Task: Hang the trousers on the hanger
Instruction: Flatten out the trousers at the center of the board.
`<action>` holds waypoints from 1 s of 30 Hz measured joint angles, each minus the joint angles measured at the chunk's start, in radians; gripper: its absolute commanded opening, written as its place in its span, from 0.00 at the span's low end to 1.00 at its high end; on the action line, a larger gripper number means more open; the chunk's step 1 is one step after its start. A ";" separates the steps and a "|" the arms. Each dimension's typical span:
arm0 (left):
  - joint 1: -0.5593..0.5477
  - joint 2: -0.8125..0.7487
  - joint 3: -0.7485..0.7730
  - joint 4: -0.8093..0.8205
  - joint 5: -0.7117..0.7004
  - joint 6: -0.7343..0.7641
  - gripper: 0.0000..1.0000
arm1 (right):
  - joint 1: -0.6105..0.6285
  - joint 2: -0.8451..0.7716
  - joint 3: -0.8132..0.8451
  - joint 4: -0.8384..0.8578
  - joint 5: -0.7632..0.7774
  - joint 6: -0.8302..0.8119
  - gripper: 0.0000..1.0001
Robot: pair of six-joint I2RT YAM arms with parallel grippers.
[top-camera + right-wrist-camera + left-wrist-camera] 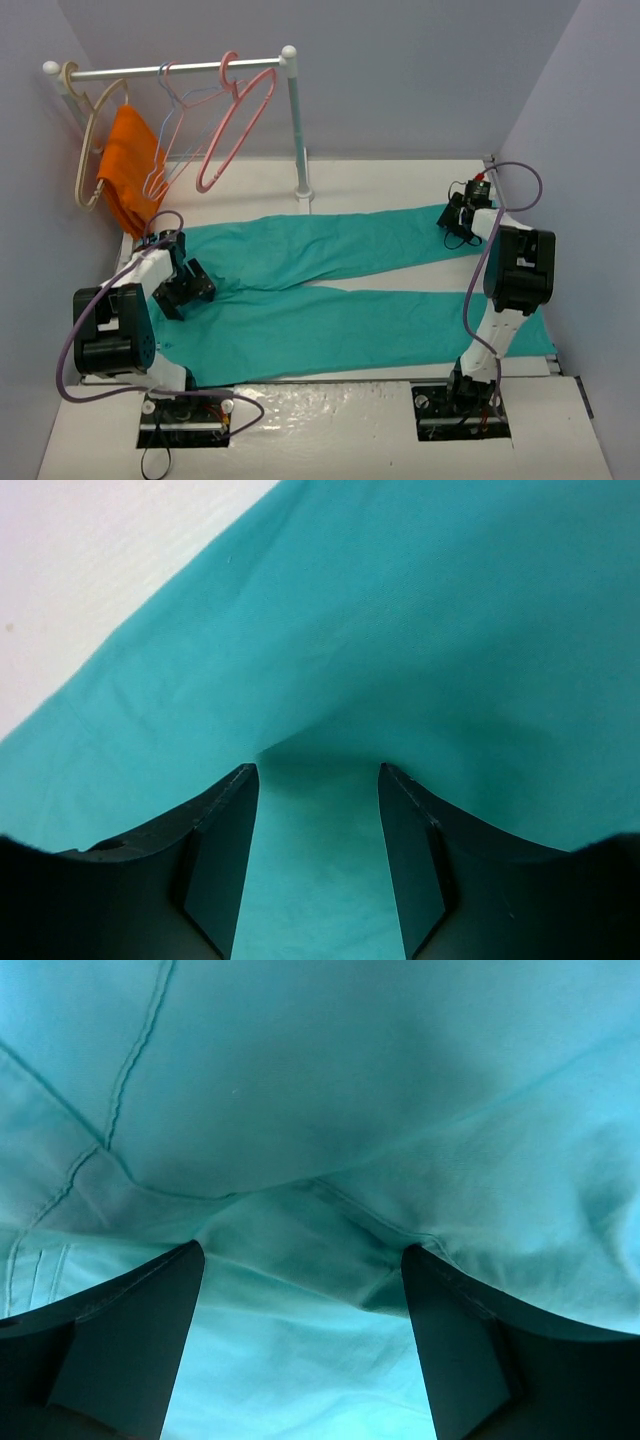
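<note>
The teal trousers lie spread flat on the white table, waist at the left and both legs running right. The salmon-pink hanger hangs on the rack rail at the back left, away from both grippers. My left gripper is down on the waist and crotch area. In the left wrist view it is open, with seamed fabric between and ahead of the fingers. My right gripper is down on the far leg's end. In the right wrist view it is open over slightly tented fabric.
A white rack stands at the back. It also carries a thick beige hanger, thin pale blue and pink hangers and an orange cloth. Grey walls close in both sides. Bare table shows beside the far leg.
</note>
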 measured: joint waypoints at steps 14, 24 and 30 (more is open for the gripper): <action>0.064 -0.208 0.030 -0.107 0.054 0.059 0.85 | 0.015 -0.043 0.019 -0.049 0.062 -0.007 0.50; -0.254 -0.474 0.121 -0.130 -0.003 0.020 0.86 | 0.313 -0.577 -0.236 -0.092 0.129 0.048 0.59; -0.340 -0.506 -0.064 -0.144 -0.023 -0.088 0.86 | 0.382 -0.734 -0.458 -0.220 0.163 0.145 0.60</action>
